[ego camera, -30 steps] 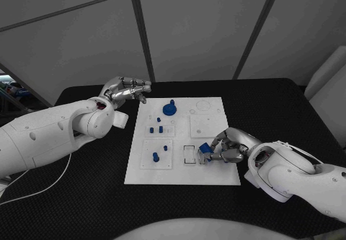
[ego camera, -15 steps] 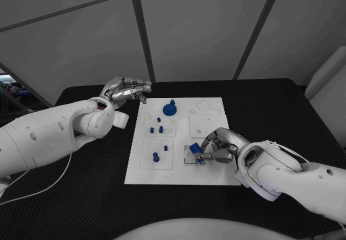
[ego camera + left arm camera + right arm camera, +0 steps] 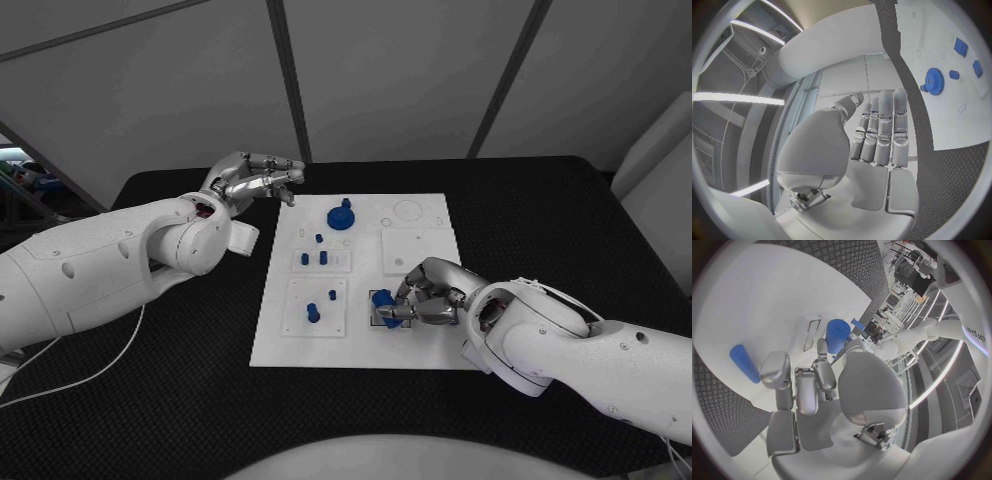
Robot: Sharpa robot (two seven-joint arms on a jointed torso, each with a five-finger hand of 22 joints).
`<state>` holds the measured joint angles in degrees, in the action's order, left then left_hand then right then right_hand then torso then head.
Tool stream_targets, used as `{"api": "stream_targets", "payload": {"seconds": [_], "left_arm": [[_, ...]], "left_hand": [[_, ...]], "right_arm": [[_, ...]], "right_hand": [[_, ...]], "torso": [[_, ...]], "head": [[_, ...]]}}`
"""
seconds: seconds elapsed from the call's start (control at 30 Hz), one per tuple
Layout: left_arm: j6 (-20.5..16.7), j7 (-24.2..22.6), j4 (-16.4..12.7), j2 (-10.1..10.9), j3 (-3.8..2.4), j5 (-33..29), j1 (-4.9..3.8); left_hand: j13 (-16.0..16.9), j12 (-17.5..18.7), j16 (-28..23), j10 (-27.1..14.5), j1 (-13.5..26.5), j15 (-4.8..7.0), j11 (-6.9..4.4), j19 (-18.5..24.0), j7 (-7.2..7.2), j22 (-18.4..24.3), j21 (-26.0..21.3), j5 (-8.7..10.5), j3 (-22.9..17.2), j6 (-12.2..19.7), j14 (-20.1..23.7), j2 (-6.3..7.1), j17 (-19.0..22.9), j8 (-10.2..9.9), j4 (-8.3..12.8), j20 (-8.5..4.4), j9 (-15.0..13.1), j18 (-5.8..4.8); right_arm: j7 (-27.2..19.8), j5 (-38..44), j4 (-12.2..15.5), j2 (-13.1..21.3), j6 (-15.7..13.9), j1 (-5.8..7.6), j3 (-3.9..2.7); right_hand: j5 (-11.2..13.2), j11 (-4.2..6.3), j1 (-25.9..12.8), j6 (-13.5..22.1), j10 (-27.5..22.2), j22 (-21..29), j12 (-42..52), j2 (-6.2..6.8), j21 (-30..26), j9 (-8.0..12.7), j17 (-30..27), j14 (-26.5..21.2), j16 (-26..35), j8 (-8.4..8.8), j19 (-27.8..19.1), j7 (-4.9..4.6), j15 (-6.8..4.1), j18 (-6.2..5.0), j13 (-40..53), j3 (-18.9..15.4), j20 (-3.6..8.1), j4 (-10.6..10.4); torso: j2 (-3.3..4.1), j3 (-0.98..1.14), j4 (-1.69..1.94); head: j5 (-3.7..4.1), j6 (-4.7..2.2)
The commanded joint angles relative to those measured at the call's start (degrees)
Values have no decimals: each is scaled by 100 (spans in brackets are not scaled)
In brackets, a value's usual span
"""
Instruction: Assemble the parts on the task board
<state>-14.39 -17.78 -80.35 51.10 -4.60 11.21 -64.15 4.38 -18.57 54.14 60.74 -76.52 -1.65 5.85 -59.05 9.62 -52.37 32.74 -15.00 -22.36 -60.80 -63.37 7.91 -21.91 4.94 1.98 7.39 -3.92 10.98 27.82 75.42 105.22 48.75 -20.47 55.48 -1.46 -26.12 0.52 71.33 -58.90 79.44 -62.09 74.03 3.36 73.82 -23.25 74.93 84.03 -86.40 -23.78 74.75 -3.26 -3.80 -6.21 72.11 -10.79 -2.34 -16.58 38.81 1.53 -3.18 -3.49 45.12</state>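
The white task board (image 3: 361, 350) lies in the middle of the black table. My right hand (image 3: 430, 296) is low over the board's near middle and pinches a blue part (image 3: 384, 301) above a small framed slot; the right wrist view shows this part (image 3: 836, 335) as a short cylinder between fingertips. A blue peg (image 3: 312, 314) stands in the near-left plate, also seen as a peg (image 3: 744, 362). A blue gear (image 3: 340, 217) sits at the far side of the board. My left hand (image 3: 255, 180) hovers off the board's far-left corner, with its fingers (image 3: 879, 130) straight and holding nothing.
Small blue pegs (image 3: 313, 259) stand in the board's left column, with another (image 3: 332, 296) nearer. A raised white plate lies in the board's right half. The left wrist view shows the gear (image 3: 933, 80) and several smaller blue pieces (image 3: 961, 46). Black table (image 3: 548, 220) surrounds the board.
My right hand has carried the blue part leftwards, from just right of the framed slot to over it. The left hand has not moved.
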Motion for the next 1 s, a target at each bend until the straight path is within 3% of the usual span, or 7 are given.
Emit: {"api": "stream_targets", "payload": {"seconds": [0.03, 0.2, 0.33, 0.43, 0.7, 1.0], "left_arm": [[58, -44, -18, 2, -5, -12, -7], [61, -35, -20, 8, -5, -12, -7], [62, -29, -20, 8, -5, -12, -7], [63, -27, -18, 8, -5, -12, -7], [61, -23, -17, 12, -5, -12, -7], [60, -21, -12, 12, -5, -12, -7]], "left_hand": [[-5, -23, 1, -44, 28, -9, 12, 15, -15, 6, -36, 10, 20, 2, 30, -14, 9, 38, -7, 15, 5, -59], [-5, -23, 1, -44, 28, -9, 12, 15, -15, 6, -36, 10, 20, 2, 30, -14, 9, 38, -7, 15, 5, -59], [-5, -23, 1, -44, 28, -9, 12, 15, -15, 6, -36, 10, 20, 2, 30, -14, 9, 38, -7, 15, 5, -59], [-5, -23, 1, -44, 28, -9, 12, 15, -15, 6, -36, 10, 20, 2, 30, -14, 9, 38, -7, 15, 5, -59], [-5, -23, 1, -44, 28, -9, 12, 15, -15, 6, -36, 10, 20, 2, 30, -14, 9, 38, -7, 15, 5, -59], [-5, -23, 1, -44, 28, -9, 12, 15, -15, 6, -36, 10, 20, 2, 30, -14, 9, 38, -7, 15, 5, -59]], "right_arm": [[46, -1, -22, -26, 89, 5, 1], [154, 28, -74, -48, -98, 5, 1], [190, 36, -100, -58, -173, 6, 1], [186, 38, -101, -67, -178, 6, 1], [132, 40, -45, -51, -154, 6, 1], [40, 40, 89, -7, -66, 5, 2]], "right_hand": [[148, 13, -85, 8, 42, 2, -34, 1, 16, -11, 821, 445, -2, 14, 22, -23, -37, 49, 9, -61, 2, -3], [601, -2, -375, 47, -40, 140, -177, 31, -77, -48, 699, 413, 72, 12, -64, -31, -30, 22, -103, -170, -5, -25], [1188, -14, -771, 94, -94, 220, -278, 218, -141, -85, 656, 404, 107, 10, -112, -45, -19, 7, -168, -131, -15, -39], [1382, -17, -917, 111, -106, 247, -309, 329, -164, -105, 643, 402, 119, 6, -125, -51, -14, 1, -181, -46, -20, -42], [1454, -18, -1038, 115, -101, 249, -313, 375, -171, -122, 642, 403, 124, -2, -125, -52, -12, 0, -170, 10, -22, -45], [1446, 0, -1117, 49, -57, 194, -266, 301, -140, -154, 683, 414, 103, -45, -90, -28, -23, 10, -110, 94, -17, -39]], "torso": [[3, 3, -3], [-1, 2, -7], [-1, 4, -7], [-2, 5, -7], [-4, 8, -12], [-4, 10, -9]], "head": [[-9, 3], [-13, 8], [-14, 8], [-15, 8], [-2, 4], [4, -4]]}}
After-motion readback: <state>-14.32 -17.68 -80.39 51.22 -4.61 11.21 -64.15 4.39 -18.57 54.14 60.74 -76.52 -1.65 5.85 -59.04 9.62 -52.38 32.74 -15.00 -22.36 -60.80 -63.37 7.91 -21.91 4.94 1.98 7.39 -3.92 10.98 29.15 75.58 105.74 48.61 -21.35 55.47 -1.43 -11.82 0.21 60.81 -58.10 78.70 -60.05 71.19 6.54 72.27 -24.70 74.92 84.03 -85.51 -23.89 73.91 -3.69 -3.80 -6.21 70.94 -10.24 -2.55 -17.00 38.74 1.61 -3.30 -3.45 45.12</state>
